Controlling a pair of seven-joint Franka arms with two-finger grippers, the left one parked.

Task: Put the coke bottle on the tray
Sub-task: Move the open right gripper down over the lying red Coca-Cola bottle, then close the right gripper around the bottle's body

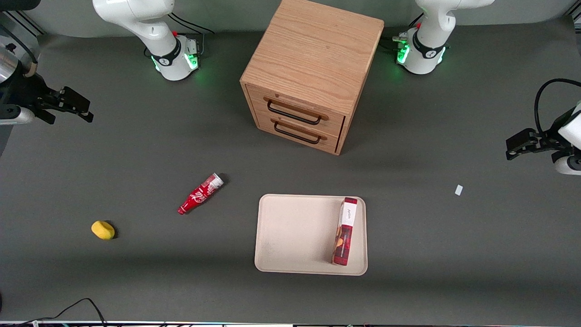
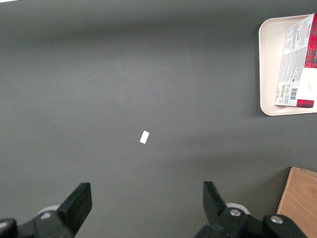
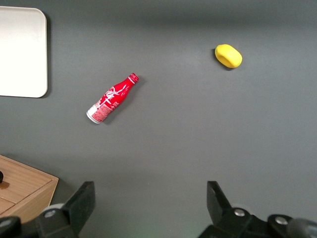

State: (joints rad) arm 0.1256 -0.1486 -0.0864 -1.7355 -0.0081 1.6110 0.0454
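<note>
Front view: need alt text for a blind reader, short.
A small red contour coke bottle lies on its side on the dark grey table, beside a flat beige tray holding a red-and-white box. The right arm's end effector hangs open, far off toward the working arm's end. A wooden two-drawer cabinet stands farther from the camera; a yellow lump lies nearer.

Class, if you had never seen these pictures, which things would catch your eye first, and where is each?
The wooden drawer cabinet stands out, farther from the camera than the beige tray, which holds a red-and-white box. A red coke bottle lies on its side on the table beside the tray. The pincer hangs open at the working arm's end.
</note>
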